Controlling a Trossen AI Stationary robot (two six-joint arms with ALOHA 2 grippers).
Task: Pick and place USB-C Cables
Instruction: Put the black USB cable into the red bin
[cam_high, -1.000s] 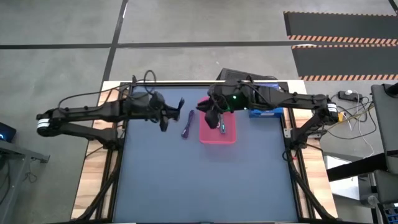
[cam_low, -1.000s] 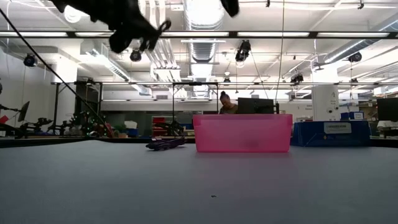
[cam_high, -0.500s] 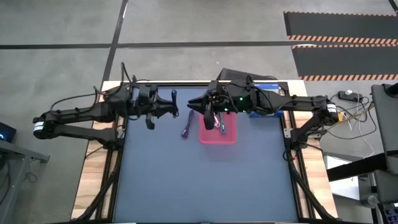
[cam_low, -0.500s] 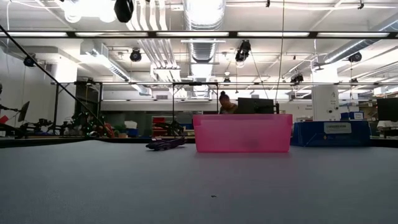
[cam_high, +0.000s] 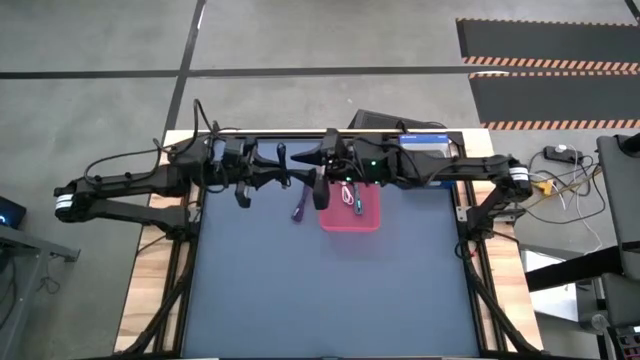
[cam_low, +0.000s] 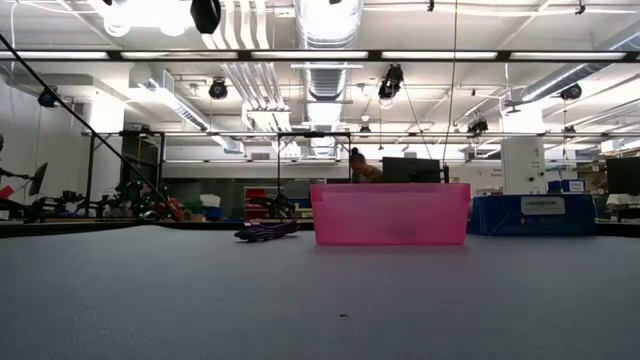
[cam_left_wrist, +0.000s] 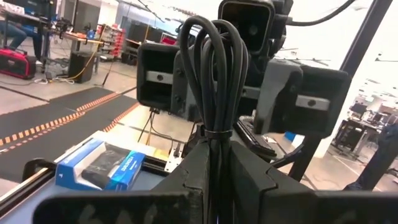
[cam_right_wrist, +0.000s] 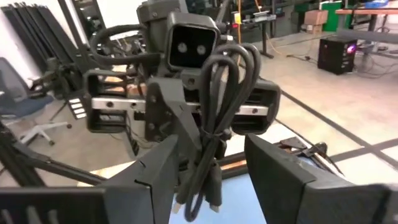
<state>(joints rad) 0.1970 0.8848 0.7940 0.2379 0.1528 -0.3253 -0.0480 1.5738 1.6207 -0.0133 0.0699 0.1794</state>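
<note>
Left gripper (cam_high: 283, 170) is clamping a looped, glossy black rubber cable (cam_left_wrist: 214, 93); right gripper (cam_high: 318, 172) is facing it, jaws apart around it. Purple bundled cable (cam_high: 299, 207) is lying beside the translucent pink plastic tray (cam_high: 368, 218).

Two dark, cable-strung arms (cam_high: 130, 185)

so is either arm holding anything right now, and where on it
The left gripper holds the black cable bundle, pinched at its tied middle. The right gripper is open, facing it.
</note>
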